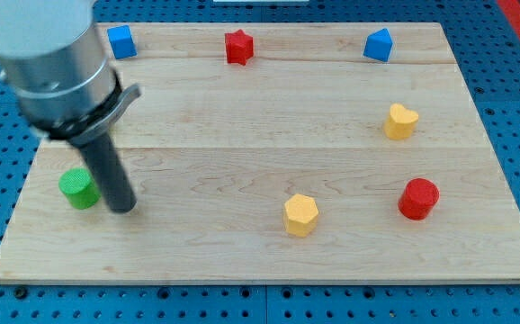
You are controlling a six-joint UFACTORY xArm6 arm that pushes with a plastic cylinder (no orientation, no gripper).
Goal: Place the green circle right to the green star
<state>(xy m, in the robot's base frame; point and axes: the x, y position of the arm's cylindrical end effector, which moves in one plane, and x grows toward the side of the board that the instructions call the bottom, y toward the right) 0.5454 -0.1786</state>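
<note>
The green circle [79, 188], a short green cylinder, sits near the left edge of the wooden board [242, 117]. My tip [123, 207] rests on the board just right of the green circle, close to it or touching its right side. No green star shows in this view; the arm's grey body covers the top left part of the board.
A blue block [121, 41], a red star [238, 47] and a blue block [378, 45] line the top edge. A yellow heart [400, 121] is at the right, a red cylinder [418, 199] at the lower right, a yellow hexagon [301, 214] at the bottom middle.
</note>
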